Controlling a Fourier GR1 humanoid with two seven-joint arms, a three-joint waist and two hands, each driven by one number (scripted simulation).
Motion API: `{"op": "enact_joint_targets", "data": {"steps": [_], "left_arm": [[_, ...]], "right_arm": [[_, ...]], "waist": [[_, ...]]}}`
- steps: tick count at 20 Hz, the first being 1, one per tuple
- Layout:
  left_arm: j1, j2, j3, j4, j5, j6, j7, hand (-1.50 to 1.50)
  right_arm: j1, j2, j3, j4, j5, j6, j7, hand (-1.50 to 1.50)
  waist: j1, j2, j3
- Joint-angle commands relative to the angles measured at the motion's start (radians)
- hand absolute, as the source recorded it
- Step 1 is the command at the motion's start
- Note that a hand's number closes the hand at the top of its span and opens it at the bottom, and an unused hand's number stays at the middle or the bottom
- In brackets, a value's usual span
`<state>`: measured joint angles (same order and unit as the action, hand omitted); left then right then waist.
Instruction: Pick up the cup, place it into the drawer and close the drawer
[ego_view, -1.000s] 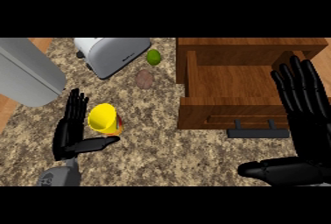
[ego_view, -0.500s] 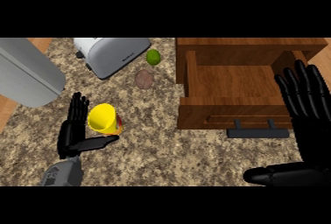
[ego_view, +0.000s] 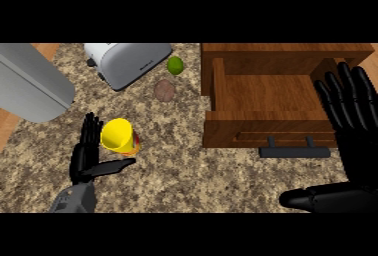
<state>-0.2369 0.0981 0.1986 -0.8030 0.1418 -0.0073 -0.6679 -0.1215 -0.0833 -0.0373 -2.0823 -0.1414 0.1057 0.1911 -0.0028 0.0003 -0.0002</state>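
While the right hand (ego_view: 353, 125) is resting open beside the open drawer (ego_view: 269, 112), the left hand (ego_view: 90, 155), fingers together, is flanking the yellow cup (ego_view: 118, 135) immediately to its right on the counter (ego_view: 184, 170), nearer arm.

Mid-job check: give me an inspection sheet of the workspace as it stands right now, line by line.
Surface: speckled granite counter.
Job's things: yellow cup on the counter, not in the drawer; wooden drawer open, nothing seen inside, dark handle facing the robot.
Clutter: toaster at the back; green lime and a brownish round item between toaster and drawer; large grey object at the far left.
Hands: left hand open beside the cup, thumb under it, not closed on it; right hand open, fingers straight, at the drawer's right side.
Cables: nothing seen.
Surroundings: wooden strip past the counter's left edge.
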Motion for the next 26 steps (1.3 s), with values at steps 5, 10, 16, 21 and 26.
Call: {"op": "enact_joint_targets", "data": {"steps": [5, 10, 16, 21, 26], "left_arm": [[-0.050, 0.011, -0.012, 0.041, 0.012, -0.016, 0.018, -1.50], [-0.044, -0.006, -0.010, 0.149, 0.005, -0.050, -0.127, -1.50], [-0.148, 0.014, 0.044, 0.376, 0.026, -0.092, -0.240, -1.50], [-0.230, 0.032, 0.067, 0.418, 0.058, -0.120, -0.204, -1.50], [-0.226, 0.024, 0.072, 0.476, 0.072, -0.236, -0.260, -1.50]], "right_arm": [[0.061, -0.003, -0.020, -0.039, -0.025, 0.024, -0.016, -1.50], [0.070, 0.042, 0.052, -0.016, 0.033, 0.008, -0.064, -1.50], [0.037, 0.026, 0.026, -0.005, 0.021, 0.003, -0.034, -1.50], [0.005, -0.001, -0.031, 0.078, -0.011, 0.037, -0.086, -1.50], [-0.002, 0.001, -0.012, 0.030, -0.014, 0.019, -0.014, -1.50]], "waist": [[0.001, -0.001, 0.000], [0.000, 0.000, 0.000], [-0.005, 0.002, -0.001], [-0.004, 0.002, 0.000], [-0.005, 0.003, -0.001]]}}
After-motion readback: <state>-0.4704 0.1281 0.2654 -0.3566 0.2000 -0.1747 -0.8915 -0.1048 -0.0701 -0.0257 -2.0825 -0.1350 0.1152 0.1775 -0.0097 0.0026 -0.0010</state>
